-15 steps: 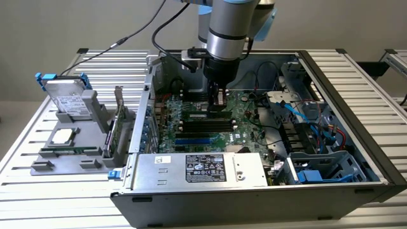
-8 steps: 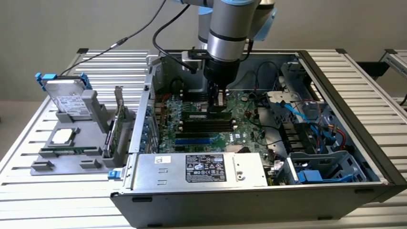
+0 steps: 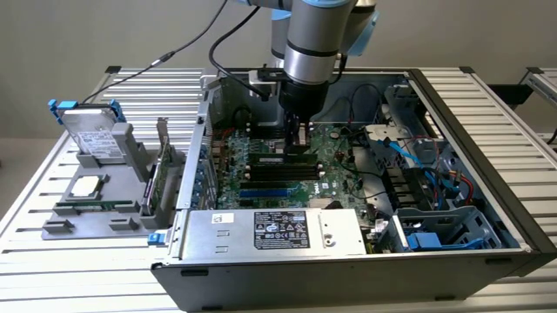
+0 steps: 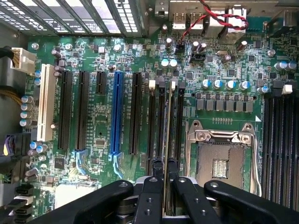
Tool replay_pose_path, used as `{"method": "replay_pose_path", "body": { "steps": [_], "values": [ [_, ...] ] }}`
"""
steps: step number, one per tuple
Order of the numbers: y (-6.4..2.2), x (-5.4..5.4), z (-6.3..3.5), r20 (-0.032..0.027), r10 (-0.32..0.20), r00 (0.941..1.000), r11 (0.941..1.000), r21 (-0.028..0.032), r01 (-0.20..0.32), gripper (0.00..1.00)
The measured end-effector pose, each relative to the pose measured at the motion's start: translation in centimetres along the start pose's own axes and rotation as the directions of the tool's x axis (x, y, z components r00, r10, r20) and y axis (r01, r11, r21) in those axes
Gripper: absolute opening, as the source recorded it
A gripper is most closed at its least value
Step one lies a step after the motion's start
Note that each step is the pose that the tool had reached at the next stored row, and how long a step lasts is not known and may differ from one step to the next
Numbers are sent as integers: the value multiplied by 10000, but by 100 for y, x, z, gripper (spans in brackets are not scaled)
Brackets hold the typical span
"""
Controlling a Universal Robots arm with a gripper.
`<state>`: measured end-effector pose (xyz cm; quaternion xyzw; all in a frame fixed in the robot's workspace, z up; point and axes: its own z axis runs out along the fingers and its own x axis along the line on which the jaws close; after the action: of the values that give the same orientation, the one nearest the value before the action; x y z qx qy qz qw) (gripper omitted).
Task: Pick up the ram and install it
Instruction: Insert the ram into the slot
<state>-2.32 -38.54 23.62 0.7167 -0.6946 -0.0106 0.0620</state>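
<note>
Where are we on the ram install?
Pickup looks done: the gripper holds the ram edge-on, jaws shut on it. In hand: it is lined up over the black memory slots. Left: seating; I cannot tell whether it is pressed home.

A plain, pale grey wall (image 3: 104, 32) closes the room behind a table (image 3: 70, 267) built of ribbed silver metal slats, whose near corners run out of frame. Beyond the table's far corner, on the exterior view's right, a second slatted metal frame (image 3: 541, 78) stands a little apart. Soft, even light covers the room and leaves only faint shadows between the slats.
</note>
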Motion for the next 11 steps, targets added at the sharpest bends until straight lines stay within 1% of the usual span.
{"method": "replay_pose_path", "body": {
  "steps": [6, 11],
  "values": [
    [-5, 10, 0, -62, 9, 10000, 10000, 22, -9, 14],
    [-9, 20, -2, -138, 20, 9999, 10000, 46, -19, 14]
  ]
}}
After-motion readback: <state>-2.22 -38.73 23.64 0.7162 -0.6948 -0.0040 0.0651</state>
